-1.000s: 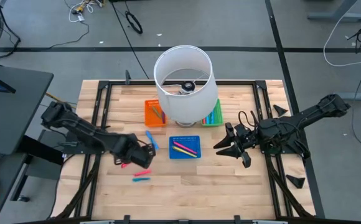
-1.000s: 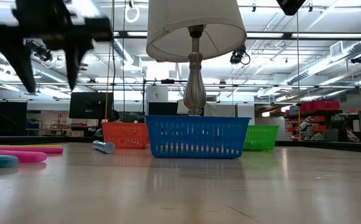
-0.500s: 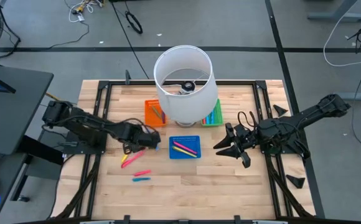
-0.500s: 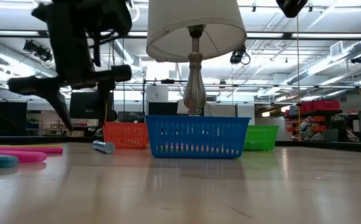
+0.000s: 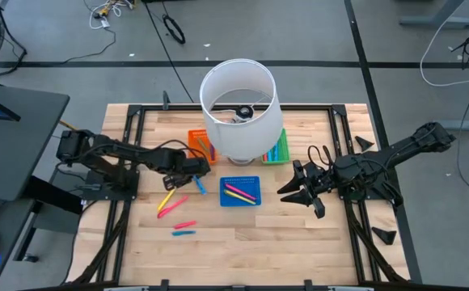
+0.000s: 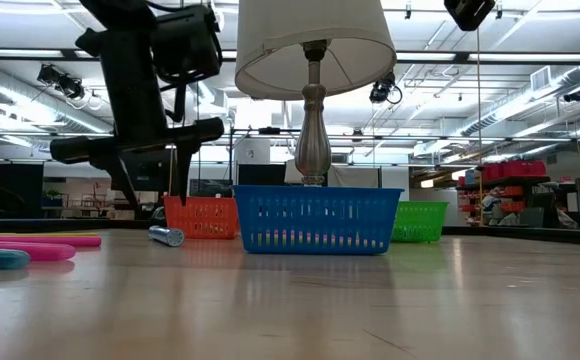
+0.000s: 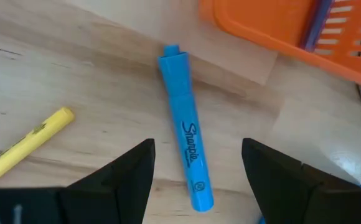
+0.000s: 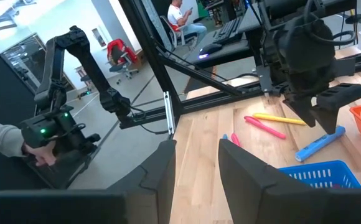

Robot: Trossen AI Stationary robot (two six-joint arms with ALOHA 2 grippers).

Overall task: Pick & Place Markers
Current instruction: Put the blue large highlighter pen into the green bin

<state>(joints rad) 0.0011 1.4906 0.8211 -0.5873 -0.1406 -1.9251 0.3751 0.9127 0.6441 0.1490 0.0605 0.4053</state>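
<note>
**One blue marker being lined up by the left gripper**

Having been lowered toward the table, the left gripper [image 5: 192, 171] is being held open above the blue marker [image 7: 187, 160], which is lying beside the orange tray [image 5: 201, 146]. A grasp appears imminent. The right gripper [image 5: 299, 187], part-open and empty, is being kept waiting.

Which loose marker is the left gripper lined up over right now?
The blue marker beside the orange tray: it lies between the open left gripper fingers, while the yellow marker lies off to one side.

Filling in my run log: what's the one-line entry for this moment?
left gripper: open, above blue marker | right gripper: open, waiting beside blue tray
</note>
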